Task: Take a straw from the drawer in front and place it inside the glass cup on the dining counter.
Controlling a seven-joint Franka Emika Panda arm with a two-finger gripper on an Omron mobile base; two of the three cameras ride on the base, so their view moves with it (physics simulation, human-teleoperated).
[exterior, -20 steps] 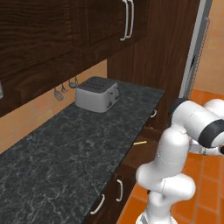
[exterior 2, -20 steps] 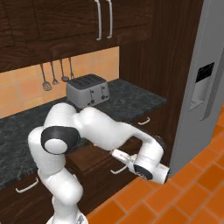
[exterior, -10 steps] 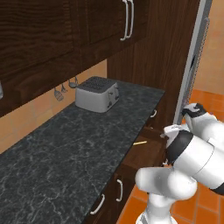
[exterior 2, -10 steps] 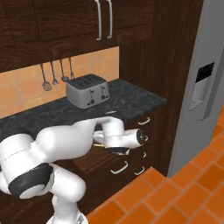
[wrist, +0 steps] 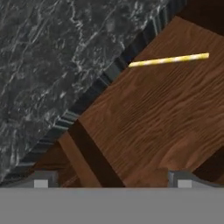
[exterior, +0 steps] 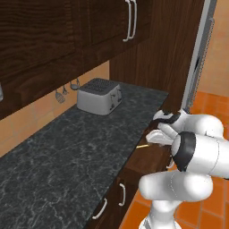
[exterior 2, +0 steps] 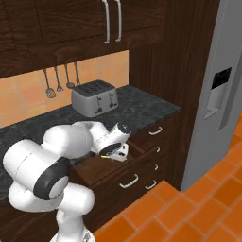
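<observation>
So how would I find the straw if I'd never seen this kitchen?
Find the black speckled counter with the silver toaster on it. Just below its front edge, a brown wooden drawer is pulled open. The straw lies flat on the drawer's floor, a thin pale yellow stick and the one light thing on the dark wood.

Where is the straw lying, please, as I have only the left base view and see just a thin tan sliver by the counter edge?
Observer: The straw lies flat on the open drawer's floor, one end close under the black counter's edge.
Operator: Thank you. Could you tell me whether the hand is open?
Observer: Yes; its two fingertips stand wide apart, nothing between them.
Operator: Is it above the straw?
Observer: The hand hangs over the open drawer, with the straw off toward the far side of the hand view, untouched.
</observation>
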